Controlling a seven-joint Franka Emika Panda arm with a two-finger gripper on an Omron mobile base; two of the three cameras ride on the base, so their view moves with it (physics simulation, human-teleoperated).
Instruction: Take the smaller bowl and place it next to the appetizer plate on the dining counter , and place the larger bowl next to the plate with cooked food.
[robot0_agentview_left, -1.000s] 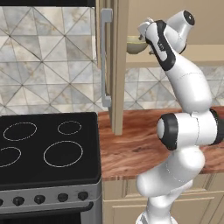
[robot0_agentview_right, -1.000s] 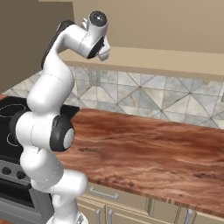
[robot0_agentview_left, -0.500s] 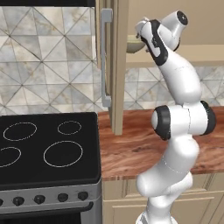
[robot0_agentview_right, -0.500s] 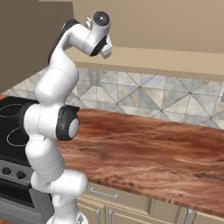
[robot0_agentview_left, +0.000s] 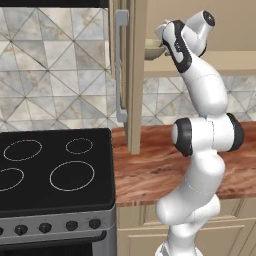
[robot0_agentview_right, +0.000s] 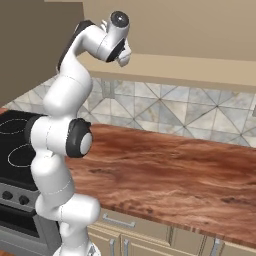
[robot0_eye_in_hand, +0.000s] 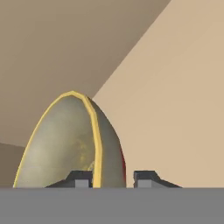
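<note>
smaller bowl (robot0_eye_in_hand: 70, 144) sits inside the upper cabinet (robot0_agentview_left: 135, 75), on its shelf, above the wood-grain counter (robot0_agentview_right: 170, 170) and to the right of the stove (robot0_agentview_left: 50, 170). in the left base view the bowl (robot0_agentview_left: 152, 49) shows as a pale shape just beyond the open cabinet door, with my hand raised to it.

my gripper (robot0_eye_in_hand: 113, 177) stands astride the bowl's thin yellow rim: one fingertip (robot0_eye_in_hand: 79, 178) lies on the inside of the wall, the other on the outside. the jaws are drawn in close to the rim, with a small gap visible on the outer side; whether they have fully clamped on the wall i cannot tell from these views.

step in hand: grasping the smaller bowl by its rim, the first pick of the task. neither bowl has been delivered yet by this judgement.

next move calls for: confirm a firm pinch on the wall, lift the bowl slightly off the shelf, then withdraw it straight out past the cabinet door without tilting. a thin rim grip may let the bowl swing, so slow motion is advised.
</note>
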